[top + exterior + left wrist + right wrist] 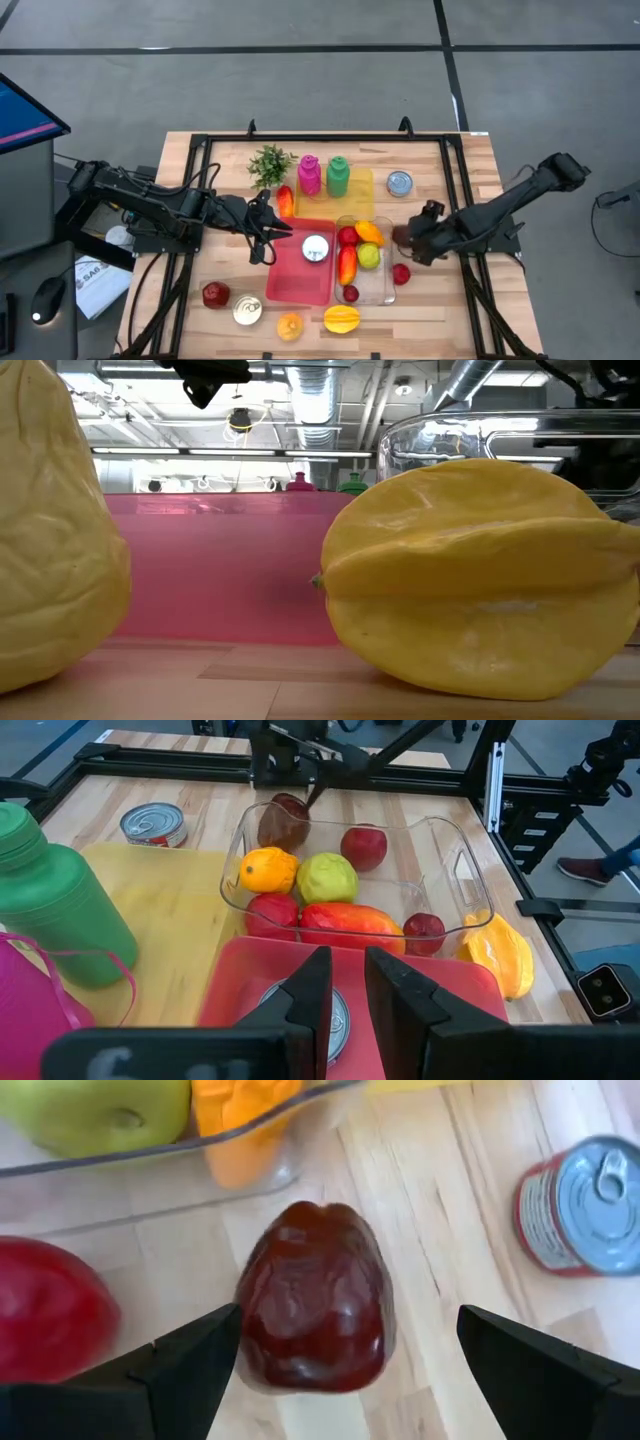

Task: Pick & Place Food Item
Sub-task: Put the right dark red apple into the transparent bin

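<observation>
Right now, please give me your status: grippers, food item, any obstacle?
Right gripper open, fingers either side of dark red fruit on table, not gripping. Left gripper slightly open, empty, above red tray. Clear container close beside fruit.

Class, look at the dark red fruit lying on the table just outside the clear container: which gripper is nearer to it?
Right. The right gripper hangs open over the dark red fruit, its fingers on either side of it. The left gripper is across the clear container, over the pink tray.
</observation>
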You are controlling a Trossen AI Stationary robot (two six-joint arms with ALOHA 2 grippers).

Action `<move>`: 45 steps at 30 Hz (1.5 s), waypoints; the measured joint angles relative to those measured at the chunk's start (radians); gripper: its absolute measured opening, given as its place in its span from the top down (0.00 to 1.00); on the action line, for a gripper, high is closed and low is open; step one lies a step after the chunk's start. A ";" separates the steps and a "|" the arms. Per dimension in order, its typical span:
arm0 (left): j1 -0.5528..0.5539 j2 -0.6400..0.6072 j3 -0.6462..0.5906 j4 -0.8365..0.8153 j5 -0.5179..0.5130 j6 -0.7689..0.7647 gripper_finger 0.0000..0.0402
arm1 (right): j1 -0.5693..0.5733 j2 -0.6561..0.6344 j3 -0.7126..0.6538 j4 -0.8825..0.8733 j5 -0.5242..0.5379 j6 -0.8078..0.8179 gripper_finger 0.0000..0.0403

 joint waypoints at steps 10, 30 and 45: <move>0.000 0.000 0.000 0.000 0.000 0.000 0.87 | 0.000 -0.134 -0.020 0.007 -0.001 0.076 0.09; 0.000 0.000 0.000 0.000 0.000 0.000 0.87 | 0.000 -0.131 -0.108 0.147 -0.027 0.042 0.09; 0.000 0.000 0.000 0.000 0.000 0.000 0.87 | -0.001 -0.131 -0.206 0.299 -0.011 0.015 0.09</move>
